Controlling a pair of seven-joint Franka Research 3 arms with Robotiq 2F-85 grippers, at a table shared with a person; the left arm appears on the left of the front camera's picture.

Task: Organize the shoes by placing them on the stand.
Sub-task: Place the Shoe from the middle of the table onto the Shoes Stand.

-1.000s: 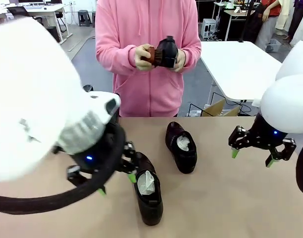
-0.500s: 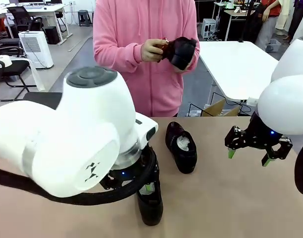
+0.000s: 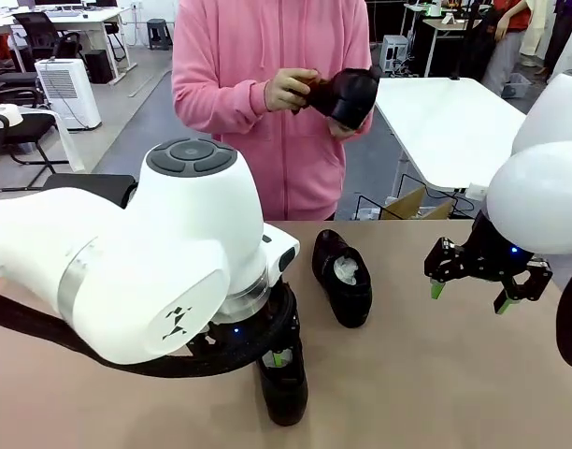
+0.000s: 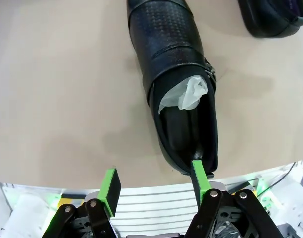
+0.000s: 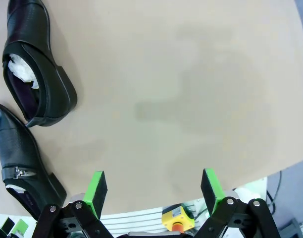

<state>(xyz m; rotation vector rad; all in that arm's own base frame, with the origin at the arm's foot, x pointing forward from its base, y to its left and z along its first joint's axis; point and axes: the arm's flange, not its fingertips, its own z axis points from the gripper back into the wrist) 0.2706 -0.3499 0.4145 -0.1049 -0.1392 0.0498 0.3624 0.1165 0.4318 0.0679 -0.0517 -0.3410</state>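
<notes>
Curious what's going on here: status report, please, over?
Left gripper open, one pad at heel of near shoe. Right gripper open, hovering over table. Beside it, second shoe; person's hands hold third shoe.

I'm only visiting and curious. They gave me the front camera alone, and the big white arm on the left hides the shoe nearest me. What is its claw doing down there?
Observer: Its wrist camera shows the left gripper open. One green pad is at the heel rim of the near shoe; the other stands clear, to the side.
Visitor: So it isn't gripping?
Observer: No. The jaws don't straddle the shoe, which stands on its sole, white paper showing inside.
Visitor: And the right claw's camera?
Observer: Beyond the edge of the table, between the open right gripper and its fingers, sits a small yellow box with a red button.
</notes>
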